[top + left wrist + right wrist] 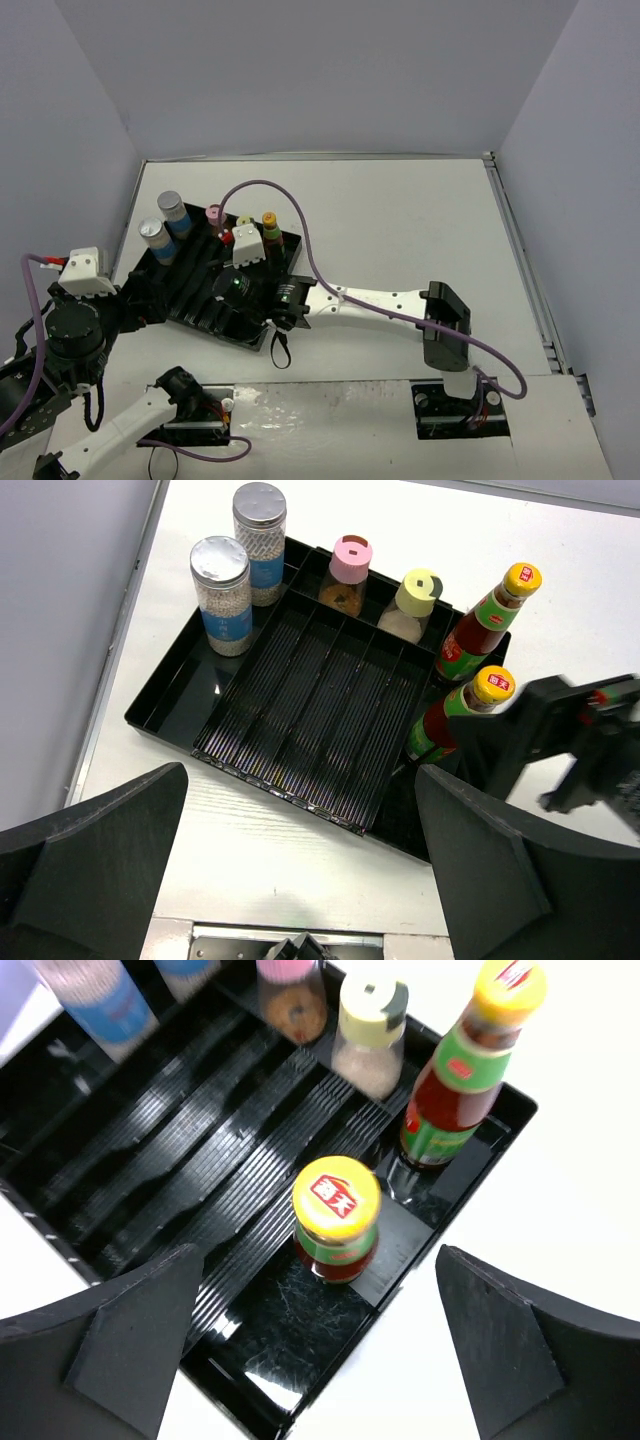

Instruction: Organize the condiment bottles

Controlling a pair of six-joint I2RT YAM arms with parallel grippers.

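The condiment bottles stand in a black ridged tray [300, 710]. Two silver-lidded ones [220, 592] [259, 540] stand in its left compartment. A pink-capped one [349, 572] and a pale-yellow-capped one [412, 604] stand at the back. Two dark sauce bottles are on the right, the far one [462, 1070] and the near one [337, 1218]. My right gripper [320, 1350] is open just in front of the near sauce bottle, which stands free. At the tray's near left edge my left gripper [300, 880] hangs open over bare table, holding nothing.
The tray [200, 290] sits left of centre on the white table. A grey wall [60, 150] runs close along its left side. My right arm [380, 300] reaches across from the right, trailing a purple cable [300, 215] over the tray.
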